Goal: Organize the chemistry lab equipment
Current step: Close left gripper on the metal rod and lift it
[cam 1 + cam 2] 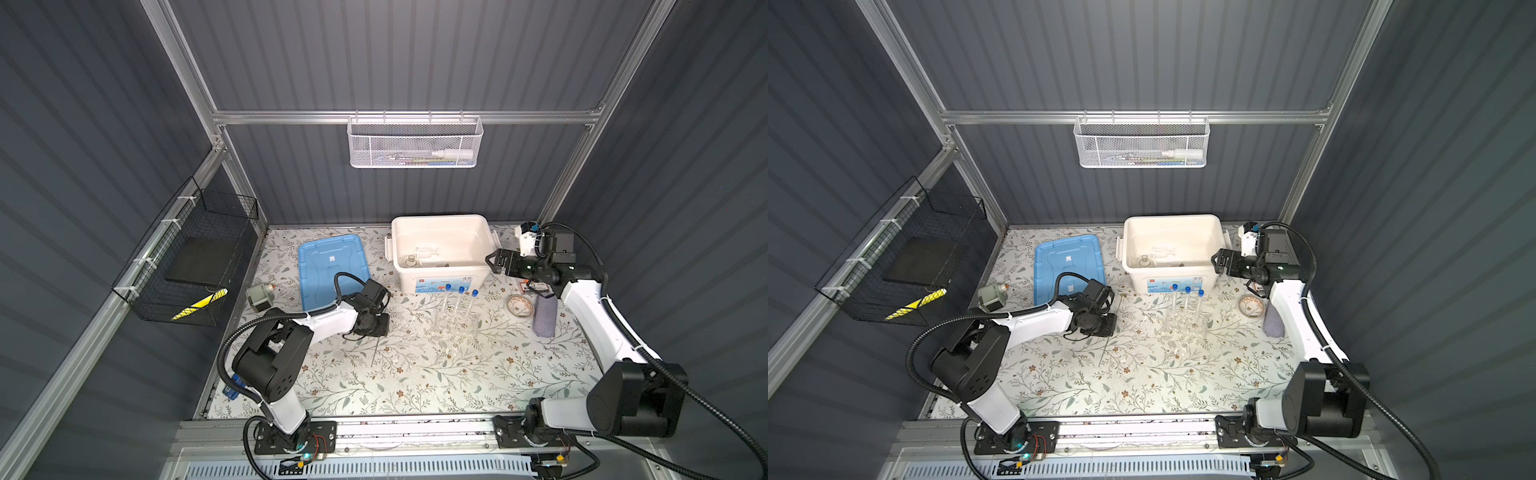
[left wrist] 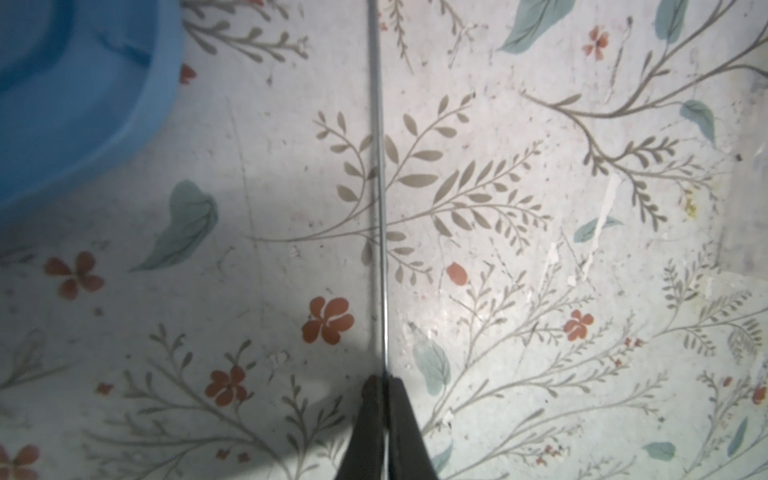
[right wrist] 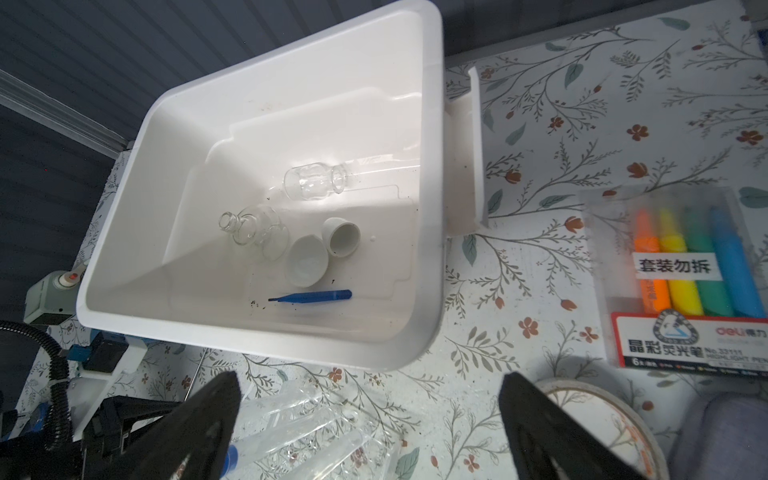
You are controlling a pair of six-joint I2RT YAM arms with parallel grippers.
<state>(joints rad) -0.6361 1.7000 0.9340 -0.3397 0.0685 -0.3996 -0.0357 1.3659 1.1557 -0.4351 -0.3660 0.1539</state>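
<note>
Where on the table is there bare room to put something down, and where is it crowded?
The widest bare patch is the front of the table, from its near edge up to the rack and the rod. Crowded: the narrow strip between the bin and the rack, and the right edge with the tape roll, cloth and highlighters.

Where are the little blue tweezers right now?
In the right wrist view the blue tweezers lie inside the white tub, beside two small white dishes. In both top views that tub sits at the table's back, right of the blue lid.
</note>
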